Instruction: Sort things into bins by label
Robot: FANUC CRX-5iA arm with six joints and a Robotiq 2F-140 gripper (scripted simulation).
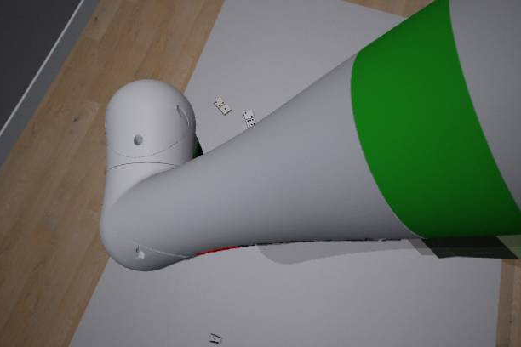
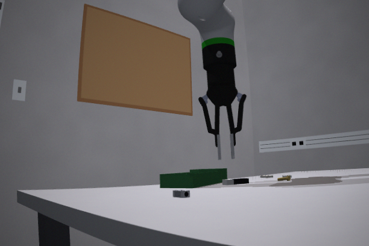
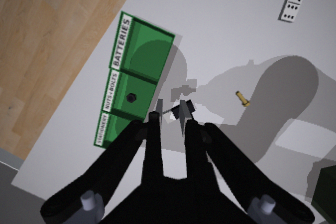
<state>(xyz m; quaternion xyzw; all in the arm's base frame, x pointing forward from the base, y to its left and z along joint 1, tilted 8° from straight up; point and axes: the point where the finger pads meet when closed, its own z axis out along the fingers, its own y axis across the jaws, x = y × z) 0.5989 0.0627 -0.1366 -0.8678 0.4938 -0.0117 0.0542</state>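
Note:
A green bin (image 3: 135, 80) with three compartments lies near the table's left edge. One label reads BATTERIES, the middle one NUTS+BOLTS, and I cannot read the third. A dark nut (image 3: 131, 97) lies in the middle compartment. My gripper (image 3: 171, 107) hangs high above the table just right of the bin, its fingers a little apart with nothing between them. In the exterior view the gripper (image 2: 225, 155) is well above the bin (image 2: 193, 177). A black and white eraser (image 3: 177, 111) lies on the table under the fingertips. A brass bolt (image 3: 242, 98) lies further right.
Two dominoes (image 1: 222, 105) (image 1: 249, 118) lie at the far side of the table. A small grey part (image 2: 181, 193) sits near the front edge. A dark green box (image 3: 330, 192) shows at the wrist view's lower right. The arm fills most of the top view.

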